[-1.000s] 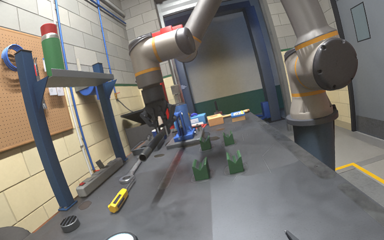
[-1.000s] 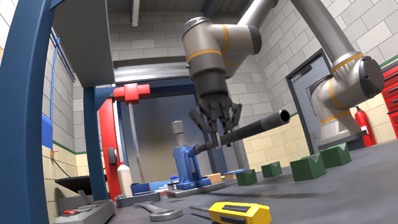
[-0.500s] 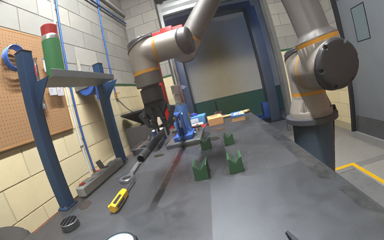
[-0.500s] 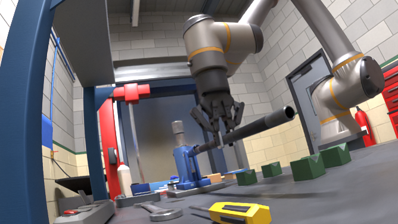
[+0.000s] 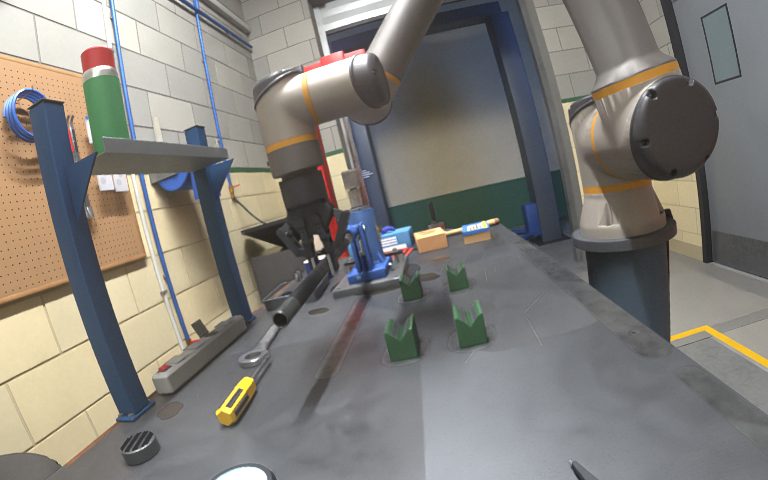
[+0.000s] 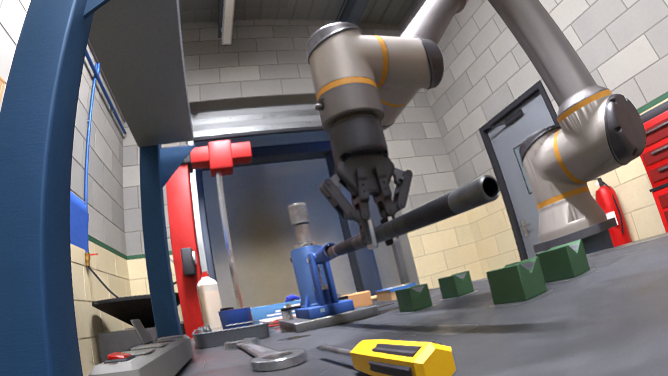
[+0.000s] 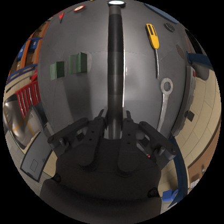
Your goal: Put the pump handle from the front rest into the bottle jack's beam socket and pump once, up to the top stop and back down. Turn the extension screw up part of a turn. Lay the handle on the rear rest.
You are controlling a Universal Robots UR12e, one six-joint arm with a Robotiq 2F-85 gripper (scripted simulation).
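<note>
The pump handle (image 5: 303, 290) (image 6: 417, 215) (image 7: 115, 67), a long dark tube, has its thin end seated in the beam socket of the blue bottle jack (image 5: 365, 249) (image 6: 312, 280) and its open end raised off the bench, tilting up away from the jack. The jack stands on a grey base plate, its ribbed extension screw (image 6: 299, 220) sticking up from the top. Two pairs of green V-block rests (image 5: 435, 317) (image 6: 530, 275) stand empty on the bench beside the jack. My gripper (image 5: 312, 255) (image 6: 372, 235) (image 7: 115, 120) is above the handle near its jack end, closed around the pump handle.
Behind the jack stand a red press frame (image 6: 212, 215) and small boxes (image 5: 430, 239). A blue shelf frame (image 5: 73, 249) lines the wall side. A wrench (image 5: 257, 348), yellow-handled screwdriver (image 5: 237, 399) and power strip (image 5: 198, 354) lie on the bench to the handle's side, toward the shelf.
</note>
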